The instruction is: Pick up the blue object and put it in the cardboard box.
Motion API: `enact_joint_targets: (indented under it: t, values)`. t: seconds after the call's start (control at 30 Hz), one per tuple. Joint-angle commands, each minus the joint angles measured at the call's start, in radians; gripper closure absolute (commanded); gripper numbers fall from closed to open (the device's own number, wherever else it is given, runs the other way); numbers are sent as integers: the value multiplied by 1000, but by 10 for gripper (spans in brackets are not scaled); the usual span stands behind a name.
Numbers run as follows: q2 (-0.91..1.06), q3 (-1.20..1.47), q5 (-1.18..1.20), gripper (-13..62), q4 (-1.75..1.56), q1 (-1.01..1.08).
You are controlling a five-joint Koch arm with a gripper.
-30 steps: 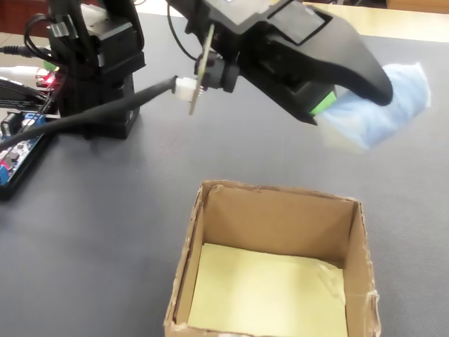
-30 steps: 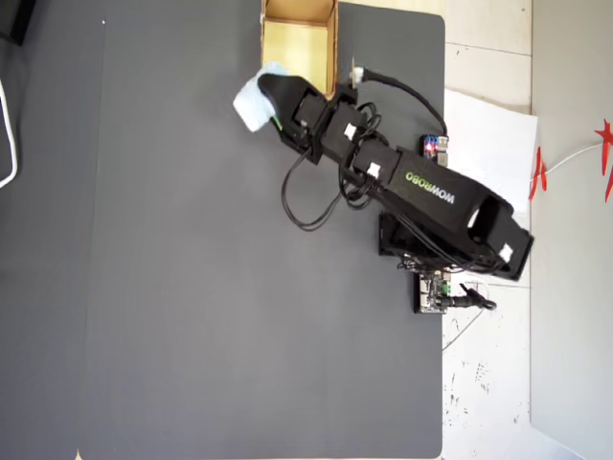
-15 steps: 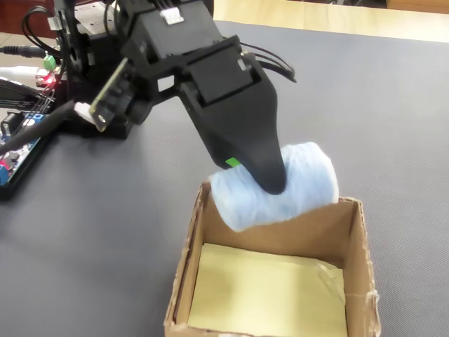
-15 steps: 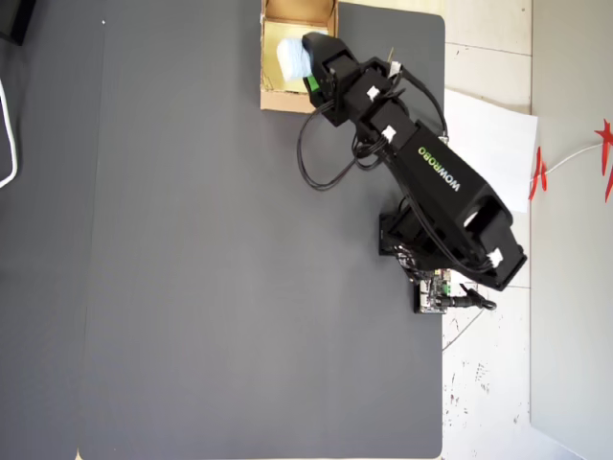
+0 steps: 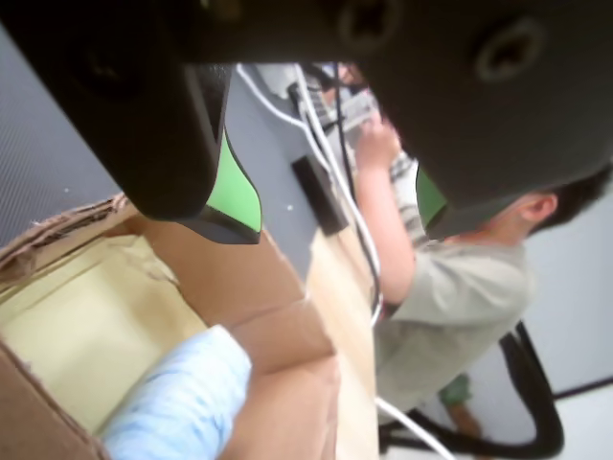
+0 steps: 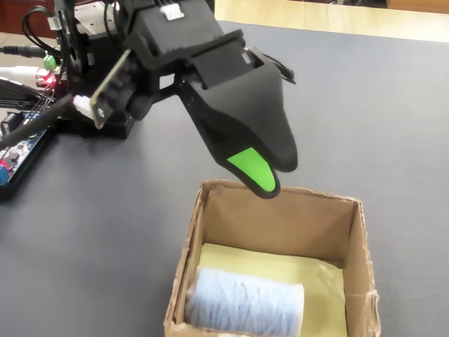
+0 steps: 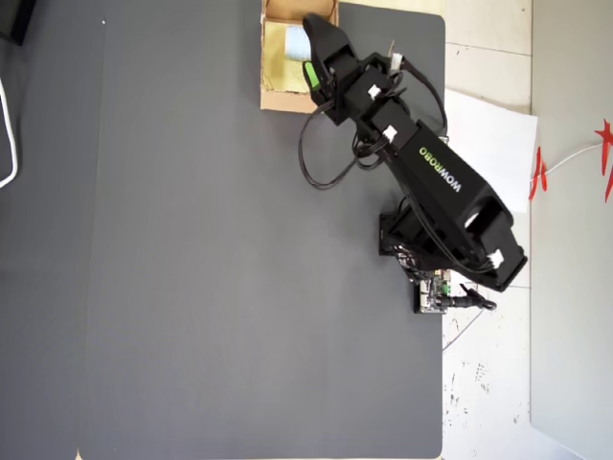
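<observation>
While the black gripper with green pads (image 5: 326,206) hangs spread and empty above the far wall, the pale blue ribbed roll (image 6: 245,303) lies inside the small brown cardboard box (image 6: 361,242), against its near wall.

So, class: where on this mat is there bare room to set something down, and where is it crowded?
The dark mat is bare left of the arm and below the cardboard box. It is crowded at the top right: the box holds the blue roll, with the open hand above it.

dark mat (image 7: 192,240) covers table | white paper sheet (image 7: 493,134) beside mat's right edge, overhead view | person (image 5: 450,287) seated, wrist view
</observation>
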Motion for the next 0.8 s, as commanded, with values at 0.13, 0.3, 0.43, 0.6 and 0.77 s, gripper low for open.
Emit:
enact_joint_targets:
  t: [0.13,0.3,0.43,0.6,0.77]
  values:
    - [126,67,107,171,-189,-141]
    - [216,230,175,171,-364,-311]
    - [272,313,170,154,-380,-443]
    - [331,453,164,145,-423,-644]
    - [416,623,169,145,-425,-761]
